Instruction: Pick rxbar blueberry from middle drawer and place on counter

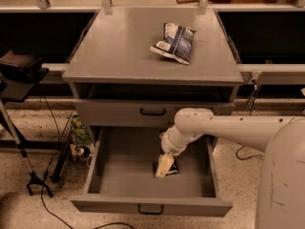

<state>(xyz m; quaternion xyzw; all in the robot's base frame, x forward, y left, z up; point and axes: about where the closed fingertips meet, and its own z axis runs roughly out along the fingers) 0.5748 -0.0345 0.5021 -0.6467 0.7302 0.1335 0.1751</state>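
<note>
My gripper [163,168] hung low inside the middle drawer [121,180], pointing down and tilted a little toward the drawer's front, right over the rxbar blueberry [173,167]. The bar lay flat on the grey floor, right of the drawer's middle and nearer the right wall than the left. The relation that mattered was this: the bar sat directly beneath the tool, not off to a side, and dark wrapper peeked out on both sides of it. From that I judged that the bar's long axis ran roughly across the drawer's width, so any closing would have to come across its short side. Whether the tool was touching the wrapper or only just above it I could not tell, and whether it was spread or closed around the bar I could not tell either, since its own body hid the tip. My arm [224,128] reached in from the right, passing over the drawer's right rim. The bar was the only thing I could see in this drawer. Above it, the shallower drawer front [114,112] was shut. The counter [114,46] on top held a blue-and-white chip bag [175,42] toward its right rear, with broad bare grey surface to the bag's left and front, where I judged the bar could go.
</note>
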